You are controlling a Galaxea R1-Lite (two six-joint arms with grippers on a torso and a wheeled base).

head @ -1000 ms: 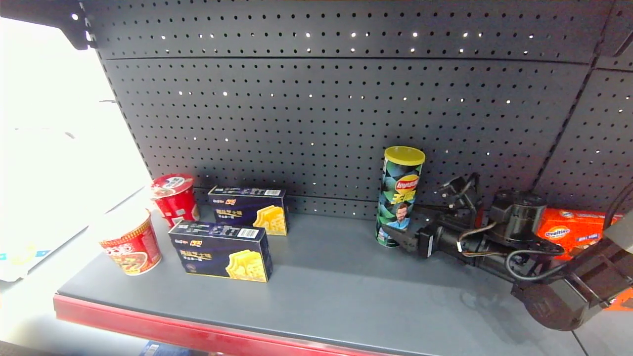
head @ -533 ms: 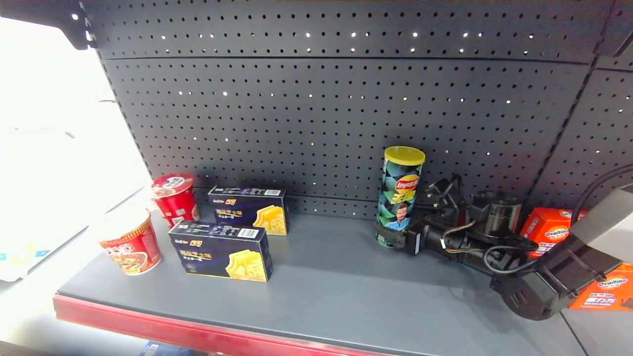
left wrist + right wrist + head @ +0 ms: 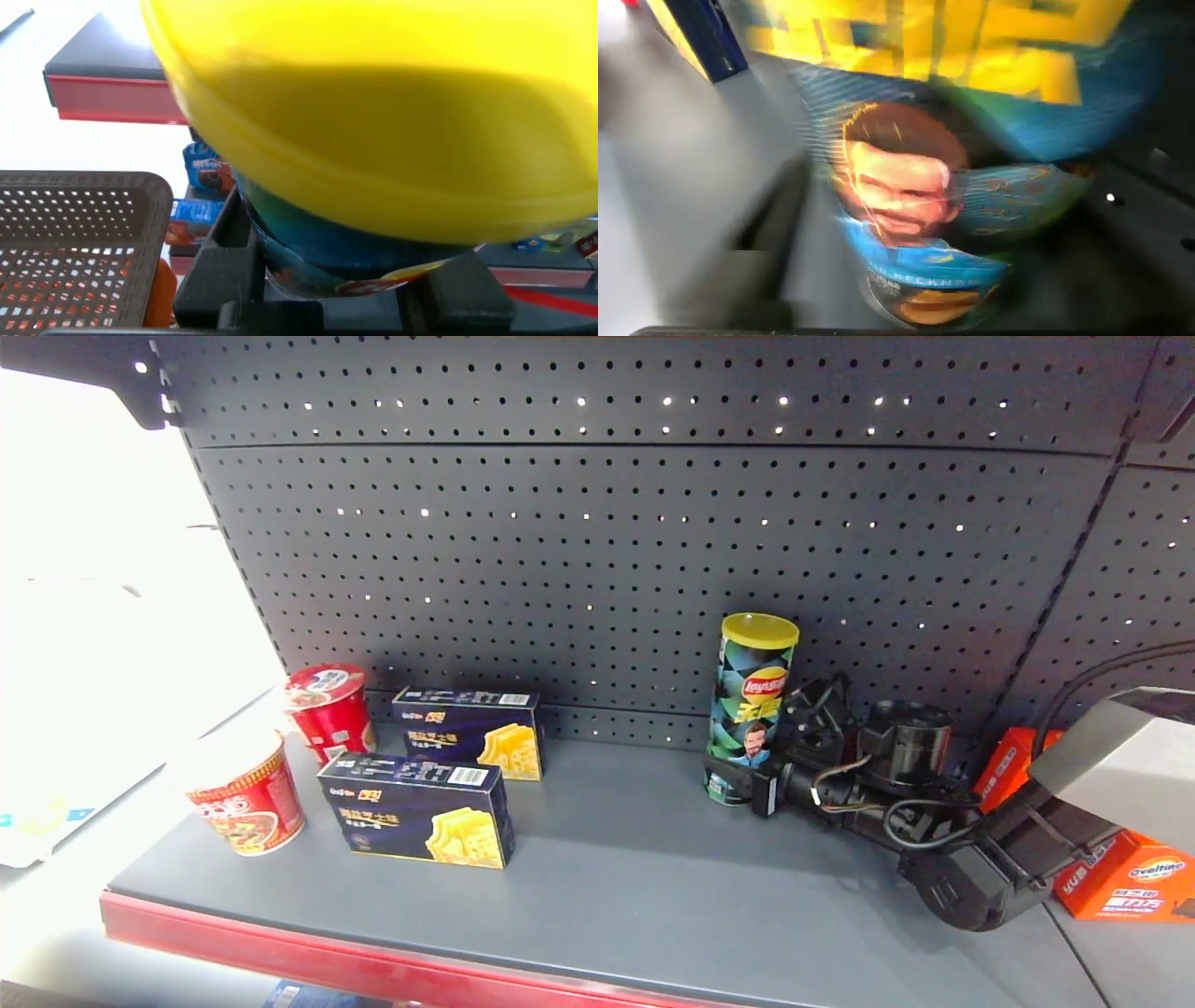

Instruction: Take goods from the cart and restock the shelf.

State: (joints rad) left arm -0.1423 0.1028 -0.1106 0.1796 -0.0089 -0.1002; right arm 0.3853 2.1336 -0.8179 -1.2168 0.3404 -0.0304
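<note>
The right hand (image 3: 742,789) pinches a yellow-lidded can (image 3: 754,700) low at its foot. The can stands nearly upright on the shelf (image 3: 635,887), close to the pegboard (image 3: 597,569) just beyond the hand. Grasping it looks like the step in hand; next the hand must close firmly and lift it without tipping it. Orange boxes (image 3: 1125,882) crowd the arm behind the hand. Blue boxes (image 3: 420,807) and noodle cups (image 3: 247,793) sit well apart, out past the can. The left hand (image 3: 341,280) clamps a second can (image 3: 374,112) above the cart basket (image 3: 75,243).

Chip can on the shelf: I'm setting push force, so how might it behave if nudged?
Chip can stands tall on a narrow base, so it probably tips easily. Its round body would likely roll once down. Its printed wrap looks smooth, perhaps slippery.
</note>
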